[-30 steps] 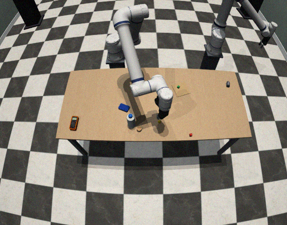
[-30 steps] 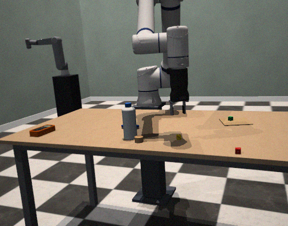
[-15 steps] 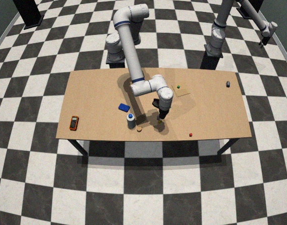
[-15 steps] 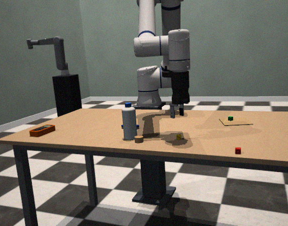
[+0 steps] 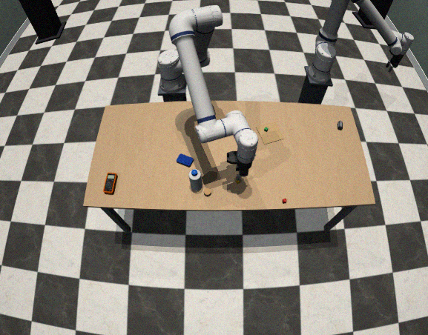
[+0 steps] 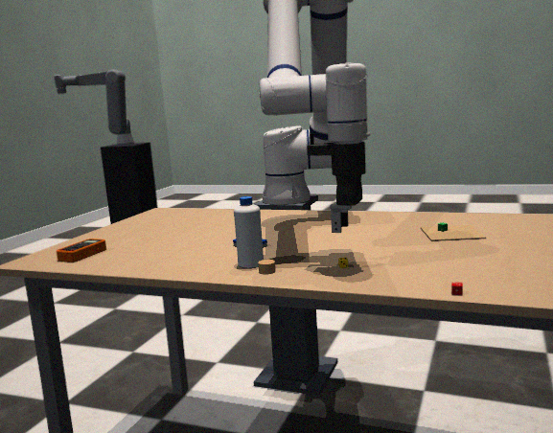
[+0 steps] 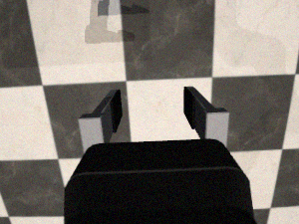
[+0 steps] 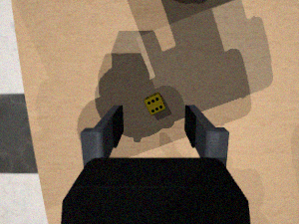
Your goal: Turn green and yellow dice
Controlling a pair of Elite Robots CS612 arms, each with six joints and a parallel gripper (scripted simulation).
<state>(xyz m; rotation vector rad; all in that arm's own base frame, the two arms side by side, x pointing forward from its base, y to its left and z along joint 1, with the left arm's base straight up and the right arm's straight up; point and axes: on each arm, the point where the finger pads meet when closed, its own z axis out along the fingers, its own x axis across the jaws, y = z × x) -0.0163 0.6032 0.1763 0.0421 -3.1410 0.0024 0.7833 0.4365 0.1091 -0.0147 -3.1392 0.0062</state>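
The yellow die [image 5: 238,181] [image 6: 343,262] [image 8: 154,104] lies flat on the table, off the mat, with six pips on top in the right wrist view. My right gripper [image 5: 240,177] [image 6: 340,228] [image 8: 153,117] is open and empty, pointing down above it. The green die [image 5: 265,129] [image 6: 442,227] sits on the thin tan mat [image 5: 272,138] [image 6: 459,234], near its back edge; its top number is too small to read. The red die [image 5: 284,200] [image 6: 457,288] lies off the mat near the front edge. My left gripper [image 5: 389,67] [image 7: 151,101] is open and empty over the floor, away from the table.
A white bottle [image 5: 195,181] [image 6: 248,239] and a small wooden disc [image 5: 208,192] [image 6: 266,266] stand beside the yellow die's area. A blue block [image 5: 185,160] lies behind the bottle. A multimeter [image 5: 110,183] [image 6: 81,250] and a dark small object [image 5: 340,125] lie near opposite table ends.
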